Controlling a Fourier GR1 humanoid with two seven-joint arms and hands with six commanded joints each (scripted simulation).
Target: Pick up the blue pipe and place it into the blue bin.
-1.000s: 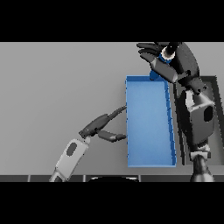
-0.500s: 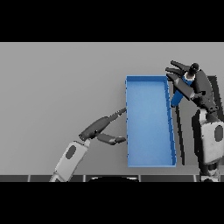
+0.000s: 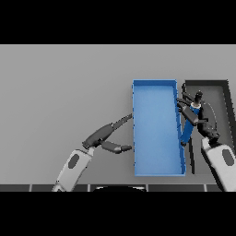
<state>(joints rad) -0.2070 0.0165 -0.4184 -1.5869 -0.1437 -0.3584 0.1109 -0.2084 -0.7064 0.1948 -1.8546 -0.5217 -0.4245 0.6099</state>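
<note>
**Pipe held at the bin's right wall, not yet inside**

The right hand [image 3: 196, 114] has its fingers curled round the blue pipe [image 3: 188, 130], which hangs tilted just over the right wall of the blue bin [image 3: 156, 171]. A dark tray [image 3: 226, 92] lies beside it. The left hand [image 3: 110, 136], fingers straight, touches the bin's left wall. If let go here, the pipe could catch the rim and tip outward, toward the tray.
</note>
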